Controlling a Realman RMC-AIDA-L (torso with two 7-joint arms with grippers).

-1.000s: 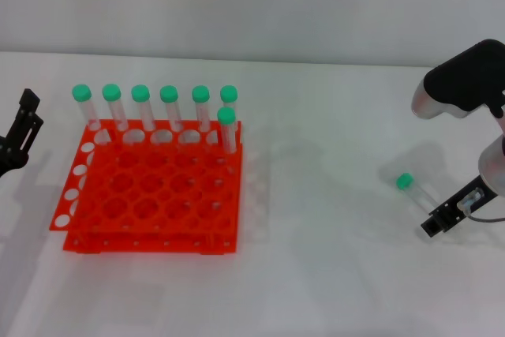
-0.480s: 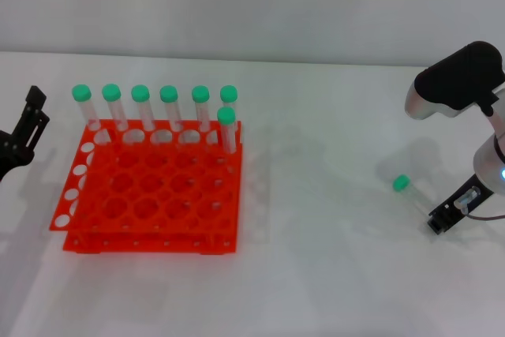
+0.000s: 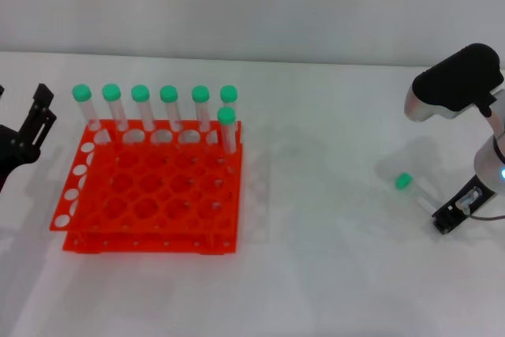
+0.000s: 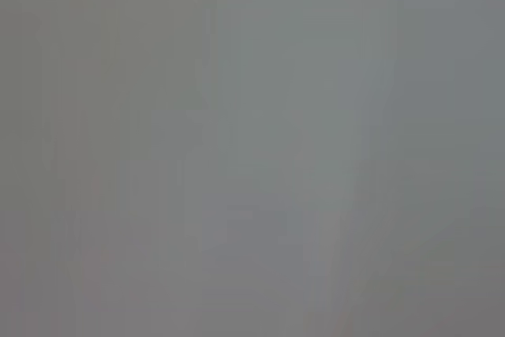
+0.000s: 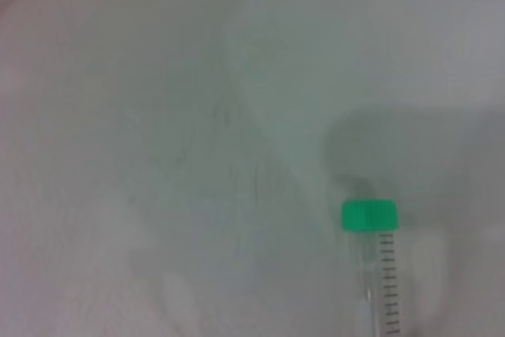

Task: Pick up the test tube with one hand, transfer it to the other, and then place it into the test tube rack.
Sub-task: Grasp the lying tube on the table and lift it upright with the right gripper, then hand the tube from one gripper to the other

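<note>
The test tube [image 3: 414, 191], clear with a green cap, lies slanted at the far right of the white table. Its rounded end sits between the fingers of my right gripper [image 3: 442, 217], which is closing on it low over the table. The right wrist view shows the tube [image 5: 377, 274], with its green cap pointing away from the camera. My left gripper [image 3: 46, 106] is open and empty at the left edge, just left of the orange-red test tube rack [image 3: 150, 195]. The left wrist view shows only plain grey.
Several green-capped tubes [image 3: 169, 108] stand upright in the rack's back row, and one more [image 3: 227, 128] stands in the second row at the right end. Bare white table lies between the rack and the right gripper.
My right gripper has shifted slightly right and the tube's slant has changed a little. My left gripper has moved right, closer to the rack.
</note>
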